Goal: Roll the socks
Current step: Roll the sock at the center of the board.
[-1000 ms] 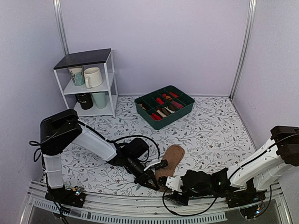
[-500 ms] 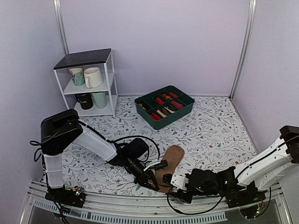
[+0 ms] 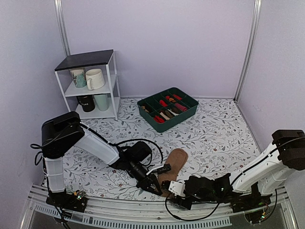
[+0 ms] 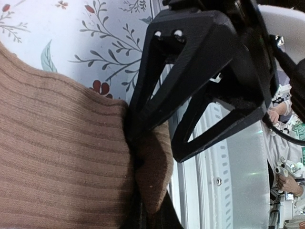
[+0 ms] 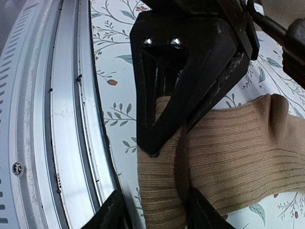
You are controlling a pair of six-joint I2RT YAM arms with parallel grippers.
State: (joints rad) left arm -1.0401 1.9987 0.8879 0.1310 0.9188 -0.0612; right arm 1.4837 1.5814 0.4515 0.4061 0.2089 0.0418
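One of the socks (image 3: 175, 160), long and tan-brown, lies flat on the floral table near the front edge. Its near end is folded over. My left gripper (image 3: 153, 187) is shut on that folded end; in the left wrist view the left gripper (image 4: 152, 217) pinches the sock (image 4: 57, 157) at its edge. My right gripper (image 3: 175, 187) sits just right of it. In the right wrist view the right gripper (image 5: 155, 214) is open, its fingers either side of the sock's (image 5: 238, 148) rolled end, with a gap at the left finger. The left gripper's fingers (image 5: 157, 95) press on the fold.
A green divided box (image 3: 190, 109) with rolled socks stands at the back centre. A white shelf (image 3: 112, 81) with mugs is at the back left. The metal rail (image 5: 62, 119) of the table's near edge runs right beside the sock's end.
My right arm swung a little to the right and came back to the sock's near end. The left arm and the sock stayed put.
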